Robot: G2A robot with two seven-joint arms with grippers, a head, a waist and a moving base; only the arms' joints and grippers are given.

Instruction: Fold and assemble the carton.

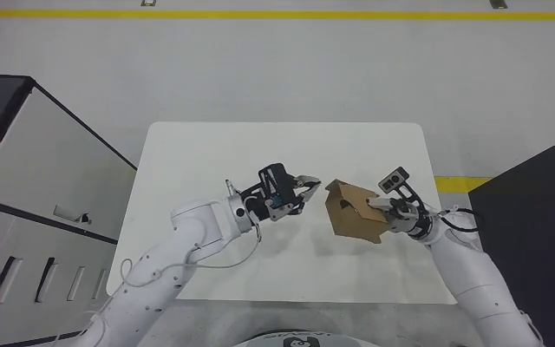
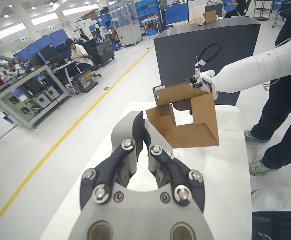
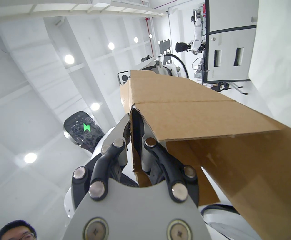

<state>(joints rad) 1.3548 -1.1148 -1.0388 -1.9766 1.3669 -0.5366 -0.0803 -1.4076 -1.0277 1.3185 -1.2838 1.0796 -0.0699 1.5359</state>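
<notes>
While right gripper (image 3: 136, 123) pinches it, brown cardboard carton (image 1: 351, 214) gapes square.

a robotics workshop: blue storage bins (image 2: 147, 12), workbenches (image 2: 29, 78), yellow floor line (image 1: 260, 14).

Bright, even light from round ceiling lamps (image 3: 69, 59); wrist views' edges fisheye-bent.

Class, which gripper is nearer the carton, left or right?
Right. The right gripper is clamped on a flap of the carton, so it touches it. The left gripper sits close beside the opposite side, jaws shut on nothing.
</notes>
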